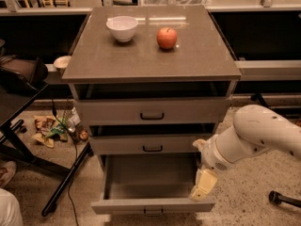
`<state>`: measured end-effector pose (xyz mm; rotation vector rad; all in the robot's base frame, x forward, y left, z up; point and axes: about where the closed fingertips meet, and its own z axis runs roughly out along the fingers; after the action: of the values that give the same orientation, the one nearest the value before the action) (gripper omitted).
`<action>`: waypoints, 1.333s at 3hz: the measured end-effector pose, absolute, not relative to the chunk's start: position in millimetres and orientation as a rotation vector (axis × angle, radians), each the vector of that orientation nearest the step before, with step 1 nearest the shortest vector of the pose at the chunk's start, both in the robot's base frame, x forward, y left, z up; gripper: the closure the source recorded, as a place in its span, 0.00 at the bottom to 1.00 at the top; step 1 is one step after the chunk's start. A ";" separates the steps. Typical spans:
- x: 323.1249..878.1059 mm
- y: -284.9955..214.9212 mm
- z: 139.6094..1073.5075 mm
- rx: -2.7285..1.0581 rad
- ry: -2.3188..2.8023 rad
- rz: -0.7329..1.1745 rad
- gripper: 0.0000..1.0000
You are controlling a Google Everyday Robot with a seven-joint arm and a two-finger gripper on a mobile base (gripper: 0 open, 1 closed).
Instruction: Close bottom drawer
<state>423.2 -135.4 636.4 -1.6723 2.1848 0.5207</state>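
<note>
The bottom drawer (151,204) of the grey cabinet is pulled well out, its grey inside bare, its flat front low in the camera view with a small dark handle at centre. My gripper (202,186), cream-coloured, hangs from the white arm (254,138) at the drawer's right front corner, just above the front panel's right end. The middle drawer (151,145) and the top drawer (151,111) above it stand in, nearly flush.
A white bowl (122,28) and a red apple (167,37) sit on the cabinet top (197,55). A dark table with slanted legs (66,182) stands left, with litter (51,128) on the floor. A chair wheel (275,197) is at the right.
</note>
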 end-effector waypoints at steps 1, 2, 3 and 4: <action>425.2 -127.9 594.6 -1.696 2.196 0.557 0.00; 426.4 -116.5 532.7 -1.713 2.169 0.621 0.00; 426.3 -102.7 477.0 -1.723 2.127 0.666 0.00; 416.9 -89.0 416.1 -1.680 2.081 0.774 0.00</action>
<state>416.9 -89.0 416.1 -1.6802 2.0808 0.7741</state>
